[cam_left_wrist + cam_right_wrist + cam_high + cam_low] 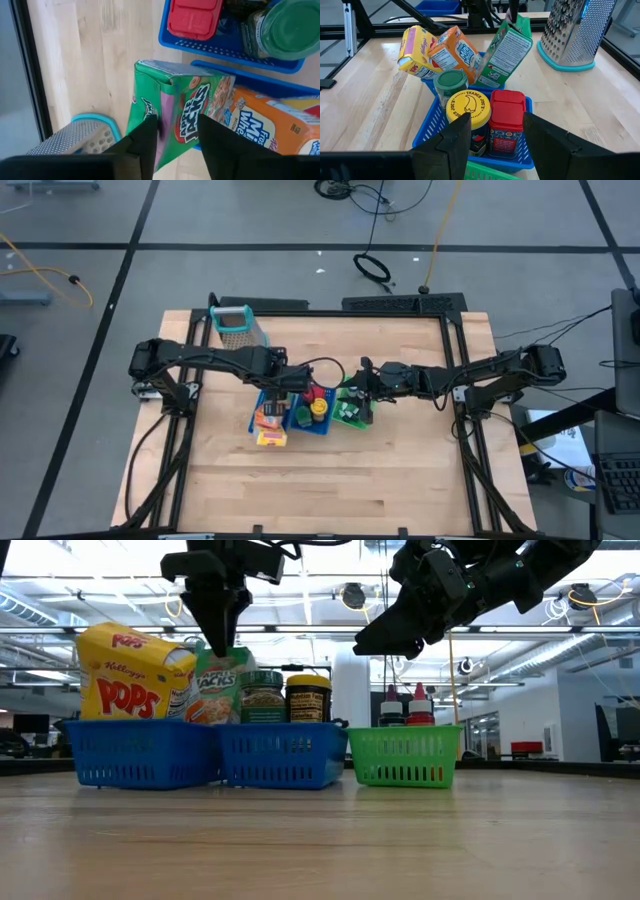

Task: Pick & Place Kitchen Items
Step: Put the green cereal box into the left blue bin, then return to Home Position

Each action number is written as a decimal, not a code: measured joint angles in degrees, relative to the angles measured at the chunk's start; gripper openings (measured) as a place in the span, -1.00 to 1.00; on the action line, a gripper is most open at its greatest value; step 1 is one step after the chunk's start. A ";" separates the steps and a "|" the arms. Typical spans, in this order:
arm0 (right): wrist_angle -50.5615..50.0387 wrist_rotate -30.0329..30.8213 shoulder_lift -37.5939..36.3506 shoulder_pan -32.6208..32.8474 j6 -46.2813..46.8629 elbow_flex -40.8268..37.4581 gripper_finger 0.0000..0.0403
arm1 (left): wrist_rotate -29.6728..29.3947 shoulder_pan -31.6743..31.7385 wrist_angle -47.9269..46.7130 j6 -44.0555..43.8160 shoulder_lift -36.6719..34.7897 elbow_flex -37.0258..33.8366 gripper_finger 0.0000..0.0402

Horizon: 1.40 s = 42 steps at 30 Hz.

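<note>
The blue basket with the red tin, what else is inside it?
Inside the blue basket stand the red tin, a yellow-lidded jar and a green-lidded jar. The basket floor beneath them is covered, so anything lying there is hidden.

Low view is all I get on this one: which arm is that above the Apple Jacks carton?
Observer: The left arm. Its hand is at the top of the leaning green Apple Jacks carton.
Operator: Is the other hand carrying anything?
Observer: No. The right hand is open and empty, over the green basket.
Operator: Anything behind the baskets?
Observer: A metal grater with a teal base stands upright behind the blue baskets.
</note>
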 joint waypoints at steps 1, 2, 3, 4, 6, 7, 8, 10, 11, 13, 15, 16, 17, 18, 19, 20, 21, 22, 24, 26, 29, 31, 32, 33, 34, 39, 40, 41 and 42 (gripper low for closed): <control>0.00 0.00 0.00 -0.02 0.02 0.00 -0.15 | 0.02 0.00 -0.26 -0.05 0.00 0.00 -0.29; 0.00 0.00 0.00 -0.01 0.00 0.00 -0.15 | 0.02 0.00 -0.50 -0.12 0.00 0.00 -0.28; 0.00 0.00 0.00 -0.02 0.00 0.00 -0.15 | 0.02 0.00 -0.76 -0.15 0.00 0.00 -0.28; 0.00 0.00 0.00 -0.01 0.00 0.00 -0.15 | 0.17 0.00 -1.02 -0.21 0.00 0.00 -0.29; 0.00 0.00 0.00 0.00 0.00 0.00 -0.15 | 1.46 0.02 -1.50 -0.28 0.00 0.00 -0.31; 0.00 0.00 0.00 -0.02 0.00 0.00 -0.15 | 2.65 0.04 -1.54 -0.33 0.00 0.00 -0.33; 0.00 0.00 0.00 0.00 0.00 0.00 -0.15 | 3.85 0.04 -1.54 -0.44 0.00 0.00 -0.35; 0.00 0.00 0.00 -0.02 0.00 0.00 -0.15 | 5.85 0.02 -1.52 -0.41 0.00 0.00 -0.39; 0.00 0.00 0.00 -0.01 0.00 0.00 -0.15 | 6.57 -0.04 -1.54 -0.37 0.02 0.00 -0.41; 0.00 0.00 0.00 -0.01 0.09 0.00 -0.15 | 7.92 -0.09 -1.54 -0.38 0.02 0.00 -0.46; 0.00 0.00 0.00 -0.01 0.09 0.00 -0.15 | 8.77 -0.07 -1.53 -0.81 0.02 0.00 -0.50; 0.00 0.00 0.00 -0.02 0.13 0.00 -0.15 | 9.18 -0.07 -1.48 -1.13 0.02 0.00 -0.52; 0.00 0.00 0.00 -0.02 0.13 0.00 -0.15 | 9.47 -0.04 -1.50 -1.50 0.02 0.00 -0.54; 0.00 0.00 0.00 0.00 0.13 0.00 -0.15 | 9.74 -0.02 -1.51 -1.71 0.02 0.00 -0.56; 0.00 0.00 0.00 -0.02 0.15 0.00 -0.15 | 9.94 -0.02 -1.52 -1.70 0.02 0.00 -0.57; 0.00 0.00 0.00 -0.01 0.15 0.00 -0.15 | 10.02 -0.02 -1.52 -1.66 0.02 0.00 -0.59; 0.00 0.00 0.00 0.00 0.15 0.00 -0.15 | 10.01 -0.02 -1.50 -1.66 0.02 0.00 -0.61; 0.00 0.00 0.00 -0.01 0.16 0.00 -0.15 | 9.85 -0.02 -1.50 -1.66 0.02 0.00 -0.62; 0.00 0.00 0.00 -0.02 0.42 0.00 -0.15 | 9.31 -0.06 -1.62 -1.67 0.02 0.00 -0.64; 0.00 0.00 0.00 -0.02 0.84 0.00 -0.15 | 8.73 -0.07 -1.85 -1.41 -0.33 0.00 -0.66; 0.24 -0.10 0.00 0.20 1.42 0.00 -0.15 | 7.51 -0.13 -0.03 -0.59 -1.81 0.00 -0.69; -0.35 -0.11 -0.91 0.82 1.26 0.00 -0.15 | 6.34 -0.35 2.79 -0.63 -3.66 0.00 -0.70; -1.43 -0.11 -1.94 1.23 1.02 0.00 -0.15 | 5.97 -0.47 4.63 -0.63 -4.74 0.00 -0.71; -1.91 -0.13 -3.13 1.64 0.54 -0.02 -0.15 | 5.96 -0.62 6.55 -0.59 -6.16 0.00 -0.72; -2.97 -0.13 -4.55 2.05 0.02 0.06 -0.15 | 5.95 -0.88 8.40 -0.54 -7.80 0.00 -0.73; -13.02 0.14 -14.54 4.27 -1.85 -0.34 -0.15 | 5.92 -3.25 17.03 1.34 -17.14 -2.34 -0.76; -13.83 0.15 -16.78 4.66 -1.84 -1.12 -0.15 | 5.92 -3.65 18.27 1.01 -19.17 -4.05 -0.77; -14.23 0.16 -19.10 5.04 -1.72 -2.30 -0.15 | 5.83 -3.93 19.95 0.34 -21.59 -6.44 -0.78; -14.54 0.21 -21.72 5.34 -1.41 -3.78 -0.15 | 5.51 -4.31 21.68 -0.70 -24.27 -9.24 -0.78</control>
